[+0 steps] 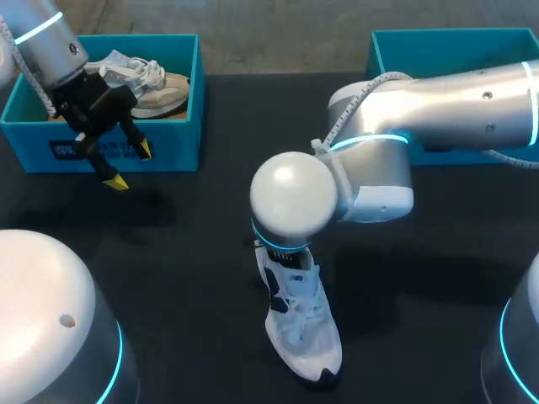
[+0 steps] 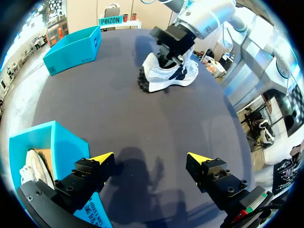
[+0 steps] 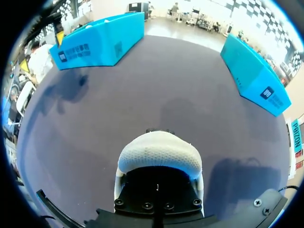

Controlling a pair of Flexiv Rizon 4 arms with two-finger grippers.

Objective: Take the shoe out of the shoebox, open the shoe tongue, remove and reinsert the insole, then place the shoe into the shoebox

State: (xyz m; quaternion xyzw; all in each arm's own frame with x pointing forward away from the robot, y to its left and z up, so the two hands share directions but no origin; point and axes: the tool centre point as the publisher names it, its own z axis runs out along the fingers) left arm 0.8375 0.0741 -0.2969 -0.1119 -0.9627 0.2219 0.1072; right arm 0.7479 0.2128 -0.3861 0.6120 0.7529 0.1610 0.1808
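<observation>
Shoe upright directly under right gripper, grip unclear; left gripper released, well apart.

My left arm enters from the left side. The left gripper is angled downward, with its fingers spread wide apart. My right arm extends past the middle, with its wrist bent down at a slant.
</observation>
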